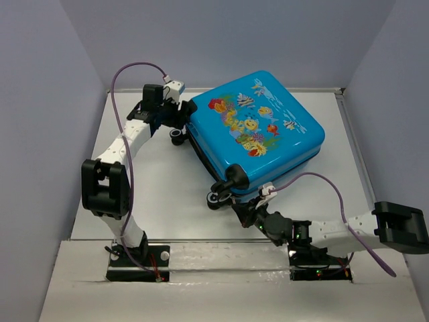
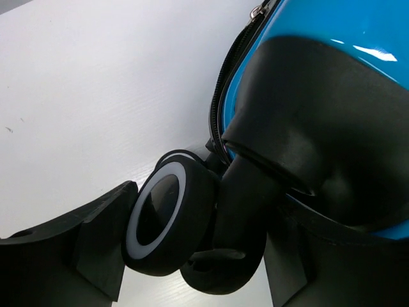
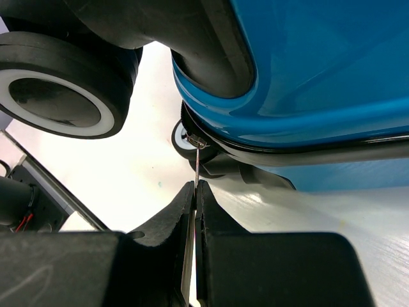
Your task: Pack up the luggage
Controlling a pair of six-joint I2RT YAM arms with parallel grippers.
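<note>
The luggage (image 1: 258,127) is a small bright blue hard-shell suitcase and it lies flat and closed on the table (image 1: 161,194), toward 1 o'clock from the middle. The face with cartoon fish and coral looks up. It is turned diagonally, and its black-and-white wheels (image 1: 216,199) point toward 8 o'clock.

Two white-and-black arms with purple cables

Each arm had white link shells and bulky black joint housings, a purple cable looping from forearm to wrist, and a black base plate. The left gripper (image 2: 192,256) and right gripper (image 3: 195,211) had matte black moulded fingers. Small green lights glowed on the right arm's wrist.
</note>
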